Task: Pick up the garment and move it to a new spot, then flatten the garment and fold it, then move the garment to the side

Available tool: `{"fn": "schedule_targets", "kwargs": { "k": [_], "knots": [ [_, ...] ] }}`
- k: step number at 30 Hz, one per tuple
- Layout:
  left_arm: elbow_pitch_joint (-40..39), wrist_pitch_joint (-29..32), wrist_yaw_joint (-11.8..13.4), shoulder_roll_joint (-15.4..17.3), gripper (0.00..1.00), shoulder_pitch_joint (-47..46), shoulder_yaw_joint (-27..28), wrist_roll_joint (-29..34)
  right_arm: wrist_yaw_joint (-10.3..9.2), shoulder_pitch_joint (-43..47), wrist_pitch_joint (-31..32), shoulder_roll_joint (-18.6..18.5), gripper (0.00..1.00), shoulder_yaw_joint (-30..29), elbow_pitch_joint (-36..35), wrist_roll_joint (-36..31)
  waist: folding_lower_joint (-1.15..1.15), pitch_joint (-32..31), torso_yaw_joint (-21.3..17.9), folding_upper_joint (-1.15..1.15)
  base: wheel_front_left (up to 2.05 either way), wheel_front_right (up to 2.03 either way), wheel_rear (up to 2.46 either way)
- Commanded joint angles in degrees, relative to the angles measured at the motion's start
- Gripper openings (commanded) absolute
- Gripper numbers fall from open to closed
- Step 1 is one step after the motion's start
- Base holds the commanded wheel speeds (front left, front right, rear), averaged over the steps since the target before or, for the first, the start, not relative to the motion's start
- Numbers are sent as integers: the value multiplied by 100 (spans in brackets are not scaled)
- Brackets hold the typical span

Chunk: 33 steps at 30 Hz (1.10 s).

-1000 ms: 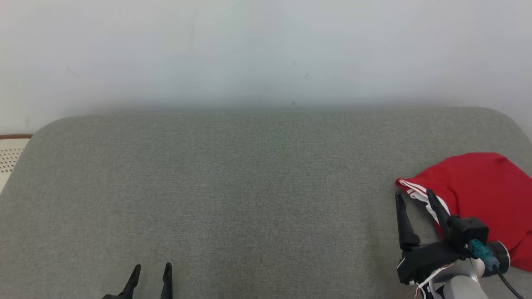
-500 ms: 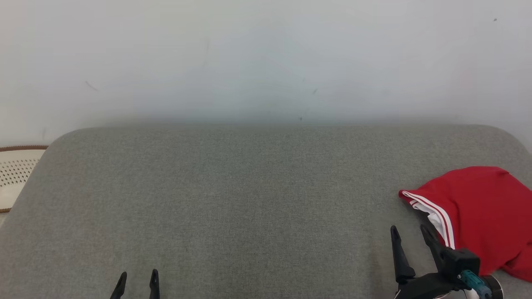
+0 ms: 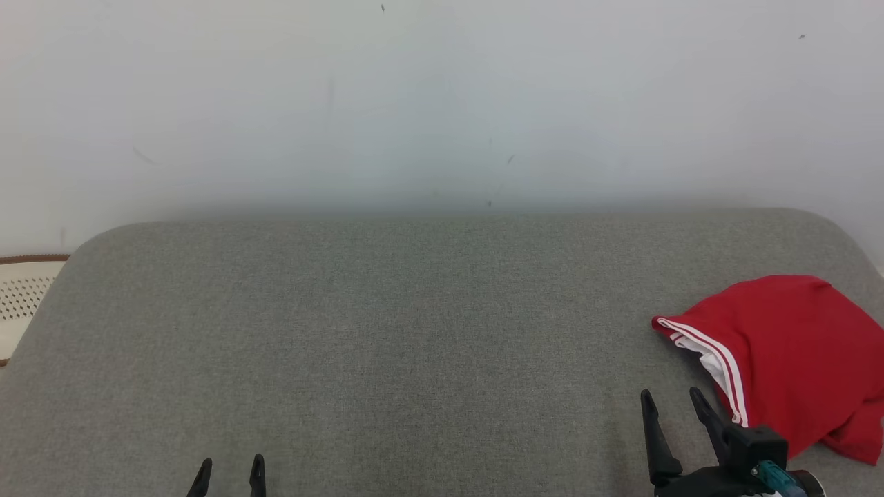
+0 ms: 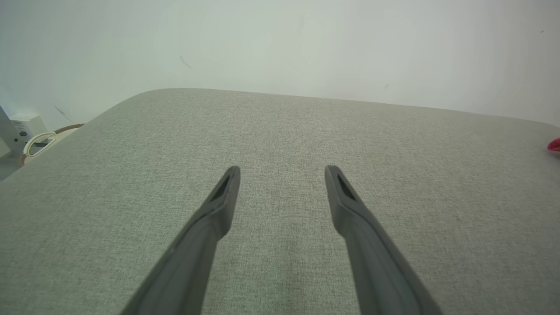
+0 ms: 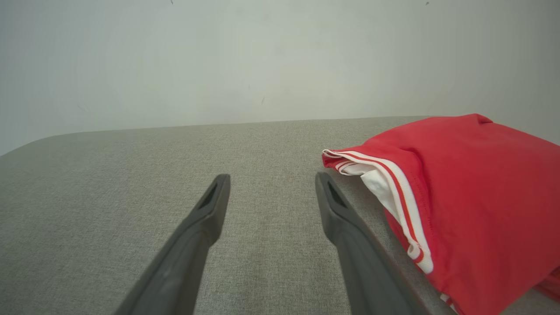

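Two long dark fingers of the right gripper (image 5: 271, 177) come up from the bottom middle of the frame. They are spread wide apart, and nothing is between them. Under them is a big gray cushion (image 5: 109, 175) that runs across the lower half of the frame. On the right side lies a red garment (image 5: 481, 175), all bunched up. It has a white edge with thin red stripes. That edge is just beside the right finger. A pale wall (image 5: 262, 57) is at the top.
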Motion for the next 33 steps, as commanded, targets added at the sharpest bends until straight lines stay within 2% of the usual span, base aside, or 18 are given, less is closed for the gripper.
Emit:
{"fn": "schedule_targets", "kwargs": {
  "k": [1,4,5,10,23,33],
  "knots": [
    [-12,-3,-6,4,100,103,8,49,-4,61,-25,5,100,10,28,-22,0,-5,-2,0,0,0,0],
    [-103,-3,-121,4,100,121,-5,-86,-4,68,-25,-8,100,7,40,-13,0,-9,2,0,0,0,0],
    [-67,0,-127,-5,0,16,-23,-73,1,16,5,0,0,-4,51,2,0,-10,0,0,0,0,0],
    [146,90,-134,-13,0,87,-2,-171,0,177,76,11,0,-38,243,111,0,-7,1,0,0,0,0],
    [-66,495,-257,-10,0,136,123,-1675,0,332,399,56,0,-253,-143,1645,0,50,15,0,0,0,0],
    [-214,724,-331,-7,0,175,187,-2585,-1,429,586,85,0,-375,-384,2578,0,90,25,0,0,0,0]
  ]
}}
